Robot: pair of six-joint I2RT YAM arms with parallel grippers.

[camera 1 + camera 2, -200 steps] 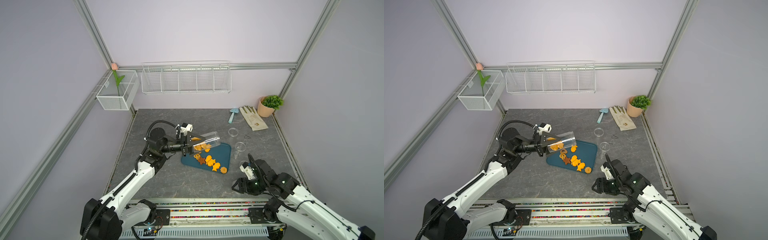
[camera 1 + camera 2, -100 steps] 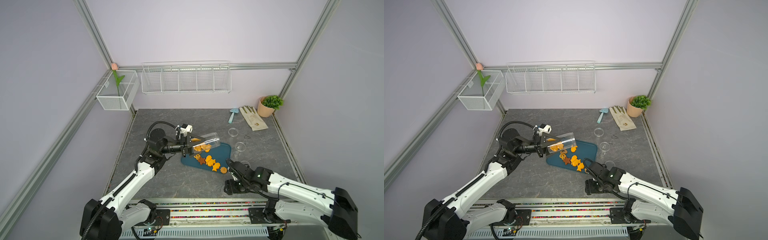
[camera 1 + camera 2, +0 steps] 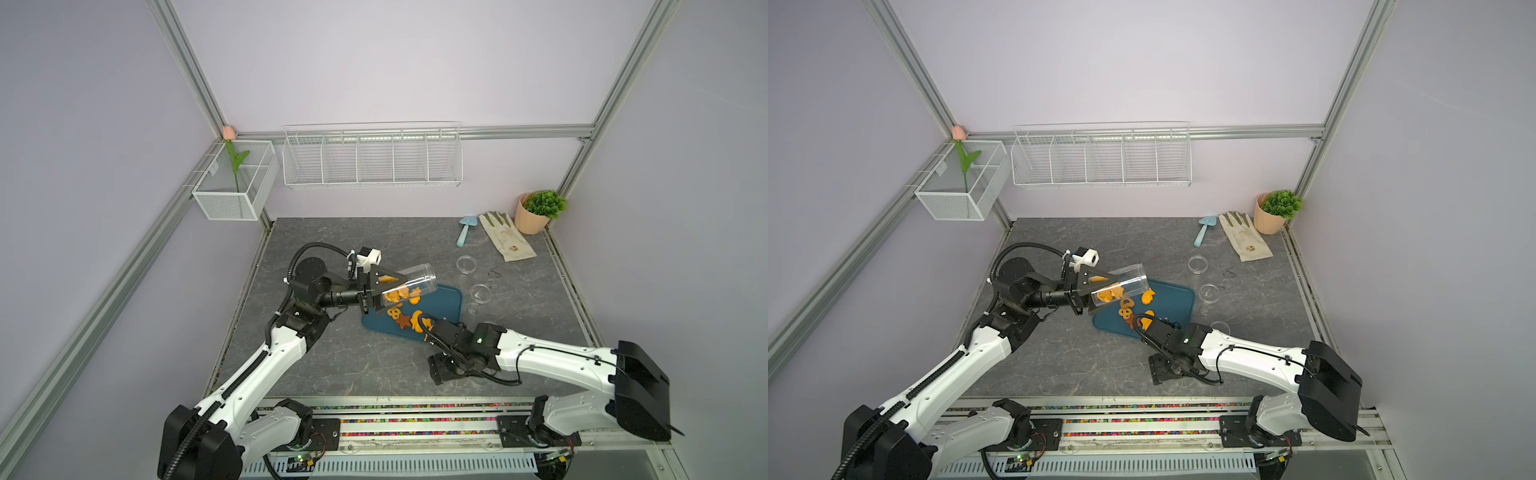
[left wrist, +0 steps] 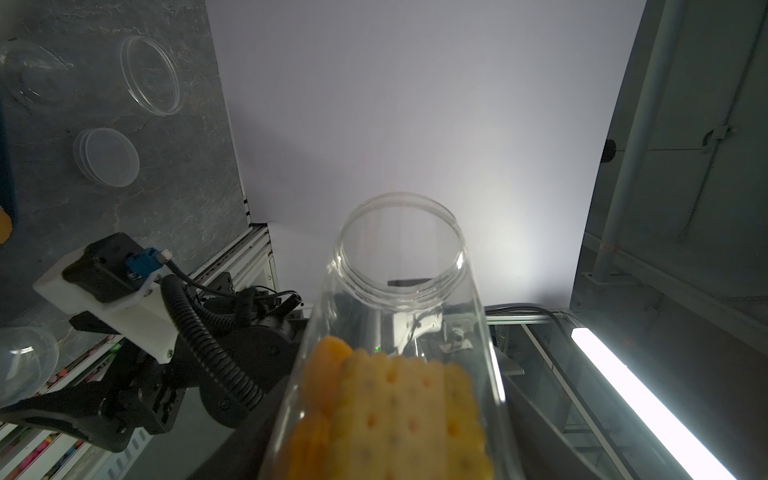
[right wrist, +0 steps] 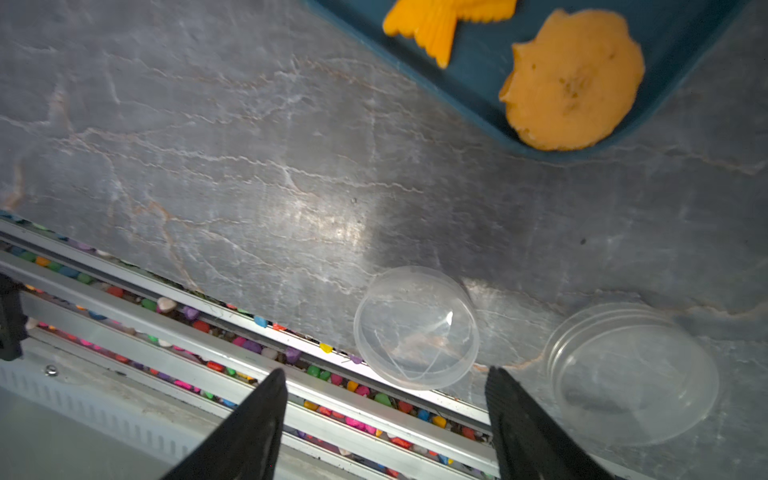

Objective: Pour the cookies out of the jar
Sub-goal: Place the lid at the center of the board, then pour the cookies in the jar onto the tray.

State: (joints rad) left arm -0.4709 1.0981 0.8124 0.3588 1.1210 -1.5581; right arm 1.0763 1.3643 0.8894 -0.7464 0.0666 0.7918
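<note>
Left gripper point(image 3: 374, 291): jaws clamped on the clear jar point(image 3: 415, 281), held on its side above the teal tray point(image 3: 451, 300). Cookies point(image 3: 399, 294): some inside the jar, others lying on the tray. Right gripper point(image 5: 386, 374): jaws parted, empty, low over the table point(image 5: 249, 166), just short of a clear domed lid point(image 5: 415, 328).

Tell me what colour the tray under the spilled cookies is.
Dark teal-blue, plain, no pattern. The tray shows best in a top view.
</note>
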